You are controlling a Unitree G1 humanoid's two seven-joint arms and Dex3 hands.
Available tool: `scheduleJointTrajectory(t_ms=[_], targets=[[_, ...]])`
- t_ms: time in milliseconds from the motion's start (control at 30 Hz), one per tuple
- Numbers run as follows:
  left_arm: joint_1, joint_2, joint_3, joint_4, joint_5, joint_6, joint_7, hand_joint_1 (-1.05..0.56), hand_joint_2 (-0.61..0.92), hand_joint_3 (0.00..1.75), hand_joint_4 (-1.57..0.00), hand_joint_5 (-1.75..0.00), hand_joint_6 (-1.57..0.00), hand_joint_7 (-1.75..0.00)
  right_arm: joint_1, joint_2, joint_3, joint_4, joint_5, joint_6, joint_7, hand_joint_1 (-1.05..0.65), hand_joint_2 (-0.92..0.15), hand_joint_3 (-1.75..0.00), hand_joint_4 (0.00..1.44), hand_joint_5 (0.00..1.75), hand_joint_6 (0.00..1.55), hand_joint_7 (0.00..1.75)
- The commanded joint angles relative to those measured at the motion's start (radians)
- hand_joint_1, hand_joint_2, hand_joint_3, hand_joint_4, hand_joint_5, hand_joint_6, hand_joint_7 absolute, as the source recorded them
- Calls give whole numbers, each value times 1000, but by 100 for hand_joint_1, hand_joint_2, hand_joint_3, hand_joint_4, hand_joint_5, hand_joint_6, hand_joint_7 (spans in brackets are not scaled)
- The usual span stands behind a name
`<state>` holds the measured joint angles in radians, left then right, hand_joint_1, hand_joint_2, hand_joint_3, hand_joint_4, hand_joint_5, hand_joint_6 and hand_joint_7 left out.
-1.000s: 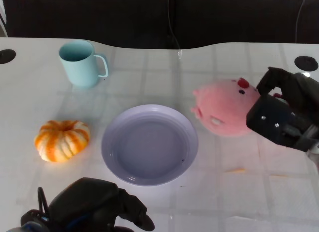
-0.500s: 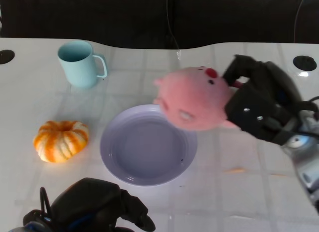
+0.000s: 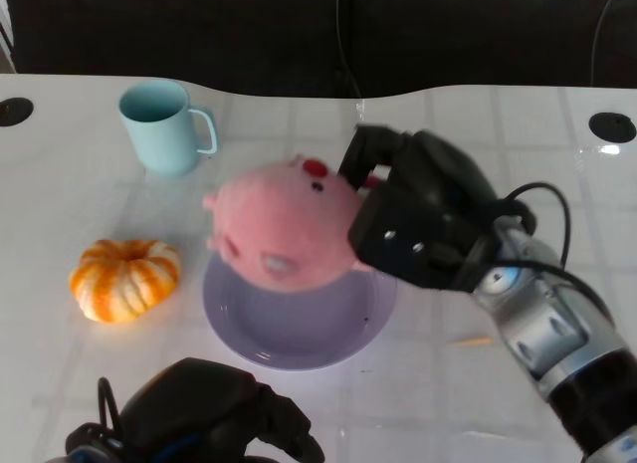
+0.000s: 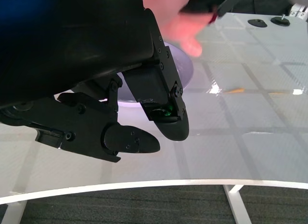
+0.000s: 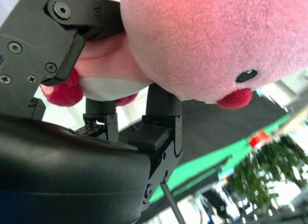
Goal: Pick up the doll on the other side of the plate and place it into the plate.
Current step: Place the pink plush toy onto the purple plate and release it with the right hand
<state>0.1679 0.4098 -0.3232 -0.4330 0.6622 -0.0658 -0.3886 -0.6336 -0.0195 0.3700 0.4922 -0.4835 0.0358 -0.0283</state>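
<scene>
One doll, pink plush, gripped by the right hand above the plate mid-counter; lower until centred over the dish, then release gently; left hand idle near, fingers loosely apart.

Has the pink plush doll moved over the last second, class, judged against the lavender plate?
Yes. The pink plush doll, held by the right hand, has travelled from beside the lavender plate to over its far rim, toward the orange pumpkin.
</scene>
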Motion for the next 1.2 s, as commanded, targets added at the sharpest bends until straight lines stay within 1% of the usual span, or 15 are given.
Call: scheduleJointTrajectory(t_ms=[33, 133, 200, 233, 267, 333, 367, 400, 433, 533, 600, 833, 1033, 1067, 1200], targets=[[-8, 4, -5, 15, 9, -11, 17, -22, 92, 21, -81, -125, -111, -5, -34, 21, 5, 31, -6, -11, -20, -12, -45, -113, 94, 175, 76, 175], [-11, 2, -5, 25, 9, -23, 29, -22, 92, 20, -81, -126, -111, -5, -35, 44, 10, 53, -15, -13, -35, -12, -44, -114, 94, 175, 77, 172], [-10, 1, -4, 28, 7, -22, 28, -23, 92, 20, -80, -126, -111, -5, -32, 52, 14, 59, -21, -16, -43, -12, -41, -115, 92, 175, 78, 155], [-10, 1, -4, 27, 7, -19, 25, -23, 92, 22, -79, -123, -111, -4, -29, 53, 16, 58, -20, -16, -38, -16, -49, -94, 79, 163, 78, 112], [-11, 1, -5, 25, 9, -16, 21, -23, 92, 23, -79, -121, -110, -4, -27, 49, 21, 50, -17, -15, -16, -17, -58, -78, 72, 153, 81, 85], [-12, 3, -5, 23, 8, -15, 17, -23, 92, 23, -80, -120, -110, -4, -26, 36, 39, 34, -25, -8, 24, -23, -80, -35, 59, 81, 71, 28], [-12, 3, -5, 22, 7, -16, 16, -23, 92, 23, -80, -119, -110, -4, -25, 31, 46, 27, -31, -4, 35, -25, -85, -24, 55, 62, 67, 15], [-12, 4, -5, 22, 6, -15, 15, -23, 92, 23, -80, -119, -110, -4, -21, 25, 54, 16, -37, 0, 46, -27, -89, -17, 53, 51, 65, 8], [-12, 4, -4, 22, 6, -15, 15, -23, 92, 23, -81, -119, -110, -4, -18, 20, 60, 7, -44, 1, 52, -32, -91, -16, 45, 41, 58, 3], [-12, 3, -3, 23, 3, -15, 15, -23, 92, 22, -82, -120, -110, -4, -7, 3, 72, -23, -60, 3, 73, -38, -92, -16, 36, 34, 51, 0], [-12, 4, -2, 25, -2, -19, 16, -23, 92, 23, -81, -120, -111, -4, 3, -10, 71, -50, -55, 4, 97, -41, -92, -17, 35, 34, 50, 0], [-13, 7, -1, 20, 8, -16, 17, -23, 92, 22, -82, -121, -111, -4, 73, -67, 48, -171, -33, -30, 132, -46, -92, -18, 42, 40, 55, 3], [-14, 10, -1, 19, 10, -13, 12, -24, 92, 23, -81, -121, -110, -4, 164, -133, -3, -362, 5, -27, 189, -45, -92, -16, 49, 47, 61, 5], [-13, 10, -1, 18, 10, -12, 12, -24, 92, 23, -81, -121, -111, -4, 180, -142, -14, -394, 16, -26, 201, -44, -92, -18, 45, 61, 62, 5], [-17, 12, 2, 13, 12, -8, 8, -24, 92, 22, -81, -120, -110, -3, 263, -182, -75, -527, 78, -29, 245, -41, -92, -16, 42, 83, 68, 6]])
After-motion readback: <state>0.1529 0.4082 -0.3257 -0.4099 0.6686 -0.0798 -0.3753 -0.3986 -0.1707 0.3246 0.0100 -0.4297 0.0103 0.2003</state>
